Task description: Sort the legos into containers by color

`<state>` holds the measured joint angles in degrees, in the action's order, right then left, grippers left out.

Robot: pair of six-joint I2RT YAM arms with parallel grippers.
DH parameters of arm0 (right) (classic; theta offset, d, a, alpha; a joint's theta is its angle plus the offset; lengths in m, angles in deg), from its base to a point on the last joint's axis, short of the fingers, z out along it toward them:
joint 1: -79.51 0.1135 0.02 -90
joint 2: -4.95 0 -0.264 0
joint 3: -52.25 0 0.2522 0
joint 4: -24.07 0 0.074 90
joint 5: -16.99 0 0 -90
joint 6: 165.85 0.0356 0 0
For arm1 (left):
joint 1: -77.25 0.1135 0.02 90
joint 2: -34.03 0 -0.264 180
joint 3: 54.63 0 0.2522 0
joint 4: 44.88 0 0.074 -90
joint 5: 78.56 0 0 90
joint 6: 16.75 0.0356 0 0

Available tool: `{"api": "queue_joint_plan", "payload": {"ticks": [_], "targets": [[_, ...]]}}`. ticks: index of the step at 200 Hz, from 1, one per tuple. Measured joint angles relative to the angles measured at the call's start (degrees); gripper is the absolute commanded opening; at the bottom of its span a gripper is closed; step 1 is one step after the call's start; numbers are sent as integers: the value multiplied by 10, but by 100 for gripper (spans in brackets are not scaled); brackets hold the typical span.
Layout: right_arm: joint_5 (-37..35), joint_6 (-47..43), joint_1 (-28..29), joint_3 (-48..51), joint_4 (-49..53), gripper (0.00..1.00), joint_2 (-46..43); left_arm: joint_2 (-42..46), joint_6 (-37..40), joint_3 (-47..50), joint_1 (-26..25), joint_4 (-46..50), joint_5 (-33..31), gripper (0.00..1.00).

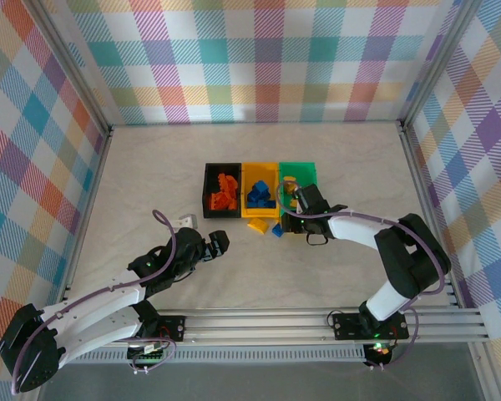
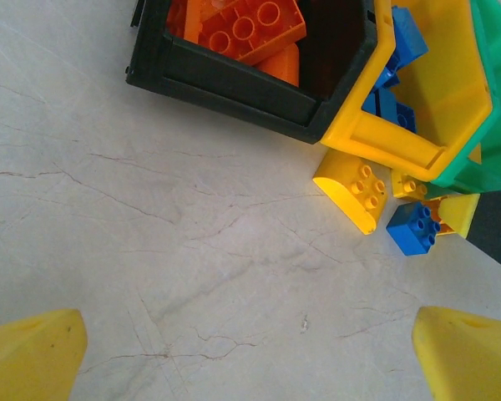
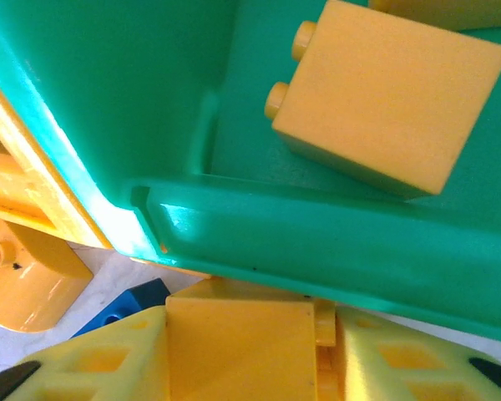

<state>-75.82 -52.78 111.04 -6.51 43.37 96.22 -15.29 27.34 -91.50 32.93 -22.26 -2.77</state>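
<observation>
The right pincer [image 3: 250,363] grips a small yellow studded plastic brick [image 3: 234,330] low in the right wrist frame, just outside the wall of the green plastic bin [image 3: 342,242], presumably to join the yellow brick inside [image 3: 392,100], while the left pincer [image 2: 250,351] hangs wide open, empty, above the pale surface [image 2: 150,209].

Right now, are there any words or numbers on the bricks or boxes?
None can be read.
The legos, black bin, yellow bin and green bin are plain, as is the yellow lego in the right gripper.
The small white thing on the table is too small to tell.
</observation>
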Motion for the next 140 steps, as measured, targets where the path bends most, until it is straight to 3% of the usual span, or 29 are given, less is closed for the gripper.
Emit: {"api": "queue_joint_plan", "payload": {"ticks": [23,78,100,140], "targets": [[-2,0,0,15,3,41,-30,0,0,0,2,0,1,100],[-8,-5,-4,6,80,41,-194,-12,0,0,3,-1,8,100],[-12,-17,-20,-74,104,41,-153,-20,0,0,3,-2,13,100],[-26,-26,-53,-239,117,40,17,-25,0,-2,3,2,22,100]]}}
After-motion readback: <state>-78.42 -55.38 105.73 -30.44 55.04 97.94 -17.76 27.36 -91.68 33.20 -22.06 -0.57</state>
